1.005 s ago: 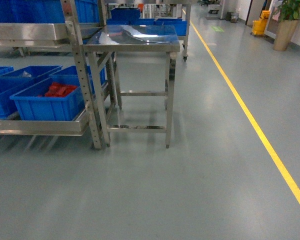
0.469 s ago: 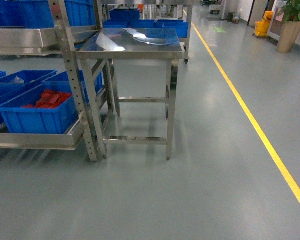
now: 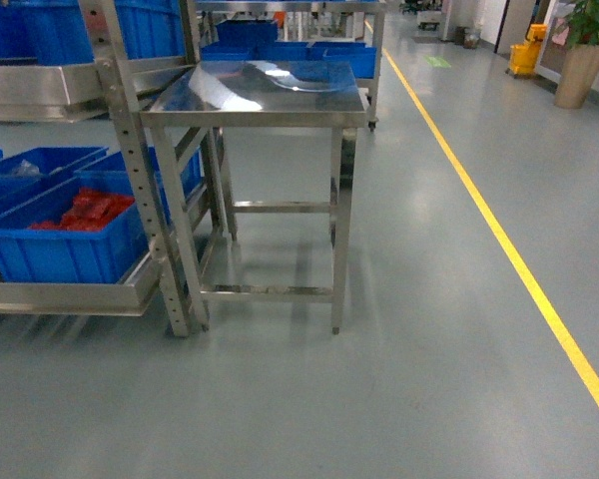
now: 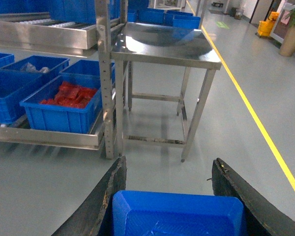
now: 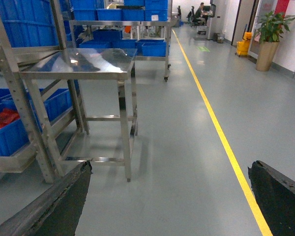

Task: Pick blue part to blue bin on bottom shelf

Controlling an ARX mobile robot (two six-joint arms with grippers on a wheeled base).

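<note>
A: Left gripper (image 4: pixel 168 196) status?

B: Jaws spread with the blue part (image 4: pixel 177 215) sitting between them, filling the gap. Can't tell if the pads actually clamp it. Right gripper (image 5: pixel 169 196) is wide open, holding nothing.

A: Drop target?

B: Bottom shelf (image 3: pixel 70 296) is far left, past the steel table (image 3: pixel 260 92). The crate with red packets (image 3: pixel 65 239) is nearest; other blue crates (image 4: pixel 10 88) sit further left. Can't tell which is the blue bin.

A: Progress?

B: Part looks picked. Approach and drop remain.
</note>
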